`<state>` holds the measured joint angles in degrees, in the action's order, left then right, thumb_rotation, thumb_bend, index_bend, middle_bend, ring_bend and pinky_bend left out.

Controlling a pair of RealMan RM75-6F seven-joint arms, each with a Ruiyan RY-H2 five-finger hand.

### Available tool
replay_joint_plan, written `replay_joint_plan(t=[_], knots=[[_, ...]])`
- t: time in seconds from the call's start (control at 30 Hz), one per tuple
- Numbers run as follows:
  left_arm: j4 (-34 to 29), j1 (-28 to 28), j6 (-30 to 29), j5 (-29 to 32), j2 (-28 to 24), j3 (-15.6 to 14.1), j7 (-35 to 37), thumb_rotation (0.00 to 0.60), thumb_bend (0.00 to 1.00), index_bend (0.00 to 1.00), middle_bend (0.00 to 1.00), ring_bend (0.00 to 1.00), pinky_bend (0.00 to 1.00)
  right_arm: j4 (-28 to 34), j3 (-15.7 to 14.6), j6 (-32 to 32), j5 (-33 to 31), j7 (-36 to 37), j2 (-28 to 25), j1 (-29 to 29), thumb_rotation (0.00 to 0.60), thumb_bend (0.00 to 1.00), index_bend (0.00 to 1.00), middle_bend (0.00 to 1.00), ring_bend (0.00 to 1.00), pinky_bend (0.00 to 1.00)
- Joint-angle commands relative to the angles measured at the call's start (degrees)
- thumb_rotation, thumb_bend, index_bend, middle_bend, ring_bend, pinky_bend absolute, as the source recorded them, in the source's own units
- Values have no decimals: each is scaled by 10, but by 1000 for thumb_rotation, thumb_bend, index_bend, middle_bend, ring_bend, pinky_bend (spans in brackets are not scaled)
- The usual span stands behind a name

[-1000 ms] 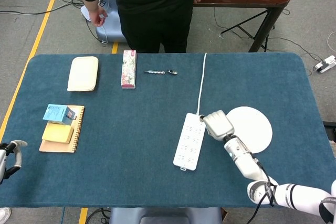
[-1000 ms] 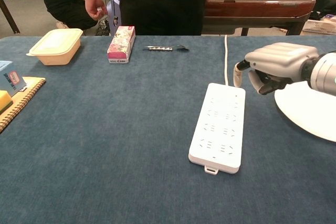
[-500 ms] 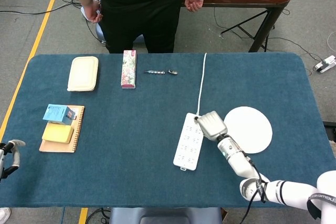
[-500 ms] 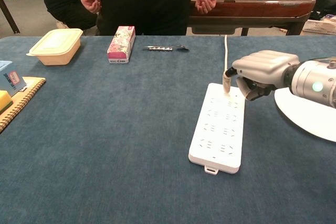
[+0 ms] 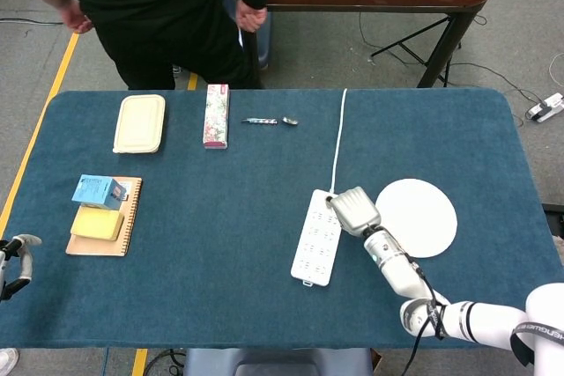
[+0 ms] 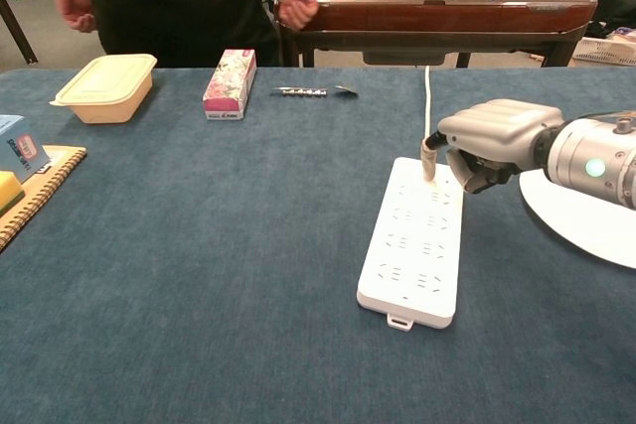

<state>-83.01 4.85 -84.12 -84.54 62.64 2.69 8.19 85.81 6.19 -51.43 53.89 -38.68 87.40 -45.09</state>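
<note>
The table carries a plate on the right, and just left of it the power strip lies flat, long axis running front to back, its cord leaving the far end toward the back edge. The right hand sits over that far end with fingers curled in, holding nothing, one fingertip pointing down and touching or nearly touching the top face near the cord entry; contact can't be confirmed from either view. The step in hand looks like a press on the strip's far end, probably its switch, though no switch is resolvable. To do it well, the hand should push straight down, not sideways, since the strip is light and would likely skate on the cloth or pivot about the cord. It should keep the other fingers tucked so they clear the sockets and the plate rim. The left hand sits at the near left table edge, well away, its fingers apart and holding nothing.
</note>
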Motion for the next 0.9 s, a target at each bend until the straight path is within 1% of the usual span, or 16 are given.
replay_joint_plan(t=[0.03, 0.23, 0.73, 0.8, 0.9], knots=[[0, 0, 0, 0, 0, 0, 0, 600, 648, 472, 574, 458, 665, -3, -2, 2, -5, -1, 2, -3, 600, 1000, 357, 1000, 1000, 1000], [0, 0, 0, 0, 0, 0, 0, 600, 648, 471, 574, 458, 665, -11, -6, 5, -16, -1, 5, -8, 600, 1000, 357, 1000, 1000, 1000], [1, 0, 1, -1, 0, -1, 1, 600, 648, 471, 574, 458, 666, -23, -13, 8, -19, 13, 10, -14, 600, 1000, 357, 1000, 1000, 1000], [2, 0, 1, 0, 1, 0, 1, 600, 648, 471, 574, 458, 666, -19, -12, 4, -14, 18, 8, -14, 600, 1000, 357, 1000, 1000, 1000], [2, -1, 0, -1, 1, 0, 1, 600, 648, 471, 574, 458, 665, 4, -10, -14, 5, 25, -6, -9, 600, 1000, 357, 1000, 1000, 1000]])
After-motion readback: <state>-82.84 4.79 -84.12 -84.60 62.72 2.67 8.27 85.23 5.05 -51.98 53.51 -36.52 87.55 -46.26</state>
